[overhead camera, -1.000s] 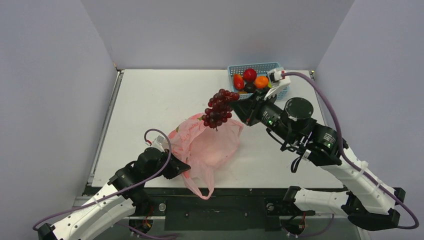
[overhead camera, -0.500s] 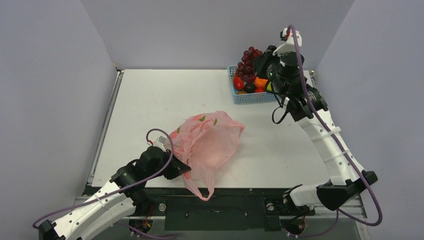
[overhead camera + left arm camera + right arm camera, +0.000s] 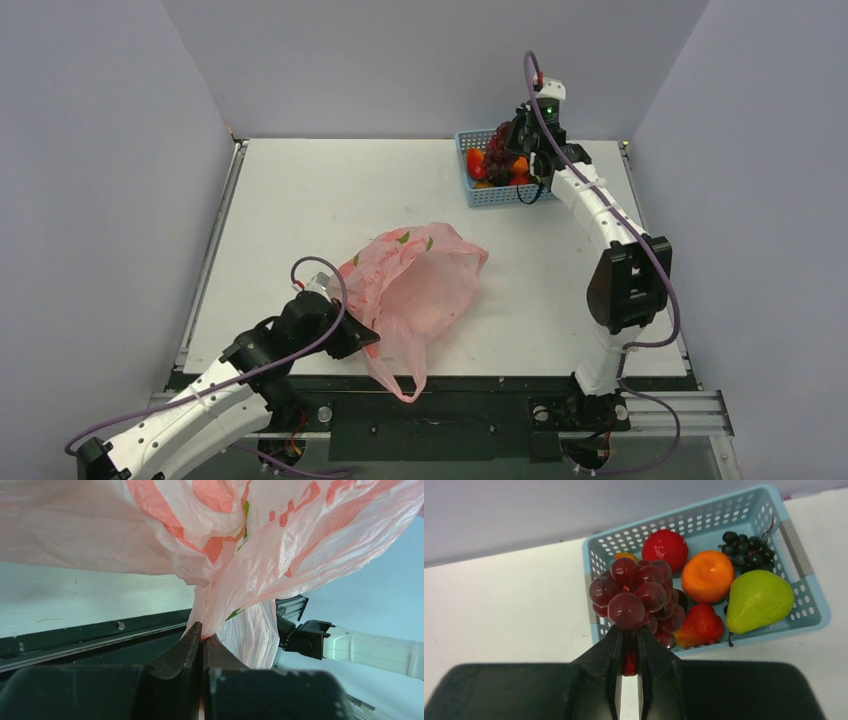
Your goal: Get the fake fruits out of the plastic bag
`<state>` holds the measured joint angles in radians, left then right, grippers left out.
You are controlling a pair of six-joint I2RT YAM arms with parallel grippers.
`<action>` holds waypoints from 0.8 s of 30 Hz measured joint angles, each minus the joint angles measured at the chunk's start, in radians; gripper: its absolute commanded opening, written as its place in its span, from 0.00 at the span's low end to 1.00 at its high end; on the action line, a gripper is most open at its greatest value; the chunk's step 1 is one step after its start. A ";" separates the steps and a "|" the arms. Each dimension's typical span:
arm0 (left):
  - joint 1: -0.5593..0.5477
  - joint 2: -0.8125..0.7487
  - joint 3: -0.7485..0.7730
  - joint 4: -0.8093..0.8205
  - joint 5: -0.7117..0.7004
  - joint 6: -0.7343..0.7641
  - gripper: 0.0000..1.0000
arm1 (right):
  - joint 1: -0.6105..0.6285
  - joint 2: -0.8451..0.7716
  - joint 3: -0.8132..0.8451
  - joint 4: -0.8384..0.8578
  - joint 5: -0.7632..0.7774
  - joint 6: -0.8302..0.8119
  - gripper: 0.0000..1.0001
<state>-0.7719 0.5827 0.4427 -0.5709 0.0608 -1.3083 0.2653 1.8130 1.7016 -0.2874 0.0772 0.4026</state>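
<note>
here our left pincer (image 3: 202, 640) grips a crinkled fold of the thin pink plastic bag (image 3: 310, 540), which billows above it. our right pincer (image 3: 626, 647) pinches the glossy round-beaded grape bunch (image 3: 636, 597), the perforated blue basket (image 3: 744, 515) just beyond its tips.

Plastic bag (image 3: 300, 540) is running off the left wrist view's top and sides, inside not showing. Grape bunch (image 3: 636, 597) is covering most of a small orange fruit (image 3: 625, 556) and part of the basket (image 3: 704, 521). In the top view the basket contents are reading too small.
</note>
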 measured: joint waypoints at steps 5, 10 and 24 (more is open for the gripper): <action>0.000 -0.016 0.000 -0.034 -0.005 -0.022 0.00 | -0.018 0.110 0.001 -0.003 -0.055 0.010 0.00; 0.000 -0.026 0.000 -0.054 -0.005 -0.045 0.00 | -0.016 0.114 -0.008 0.035 -0.080 0.025 0.00; 0.000 -0.024 0.000 -0.064 -0.004 -0.067 0.00 | -0.062 0.315 0.093 0.063 -0.058 0.060 0.13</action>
<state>-0.7719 0.5591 0.4431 -0.6353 0.0570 -1.3750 0.2031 2.1281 1.7943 -0.2249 0.0193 0.4625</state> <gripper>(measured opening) 0.004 0.074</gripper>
